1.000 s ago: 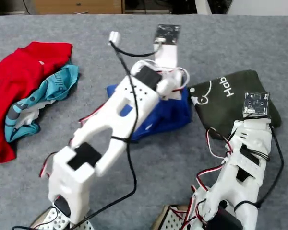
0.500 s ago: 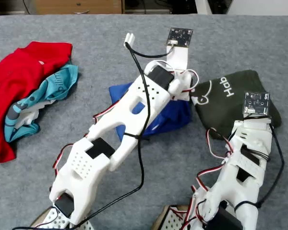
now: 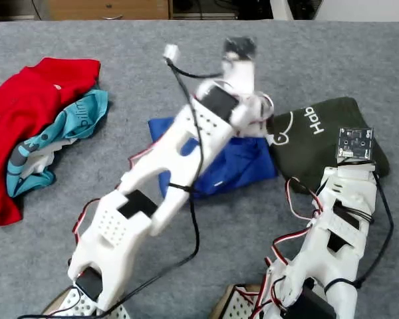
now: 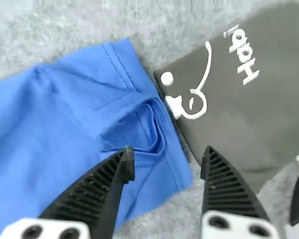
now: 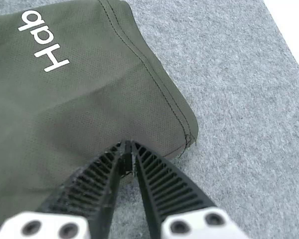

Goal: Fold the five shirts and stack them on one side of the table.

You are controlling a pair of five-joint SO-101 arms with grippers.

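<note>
Gripper on left (image 4: pixel 167 154) spread above blue shirt (image 4: pixel 55 119); right gripper (image 5: pixel 127 145) closed above green shirt (image 5: pixel 74 89).

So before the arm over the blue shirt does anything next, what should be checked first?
1. Left gripper open: ok, its jaws are spread above the blue shirt.
2. Cloth lined up under the jaws: ok, the blue shirt's creased corner lies below them.
3. Blue shirt apart from the dark green shirt: not ok, their edges touch.
4. Right gripper clear of the blue shirt: ok, it is shut at the dark green shirt's corner.
5. Other shirts folded: not ok, the red shirt and teal shirt lie crumpled together.
</note>
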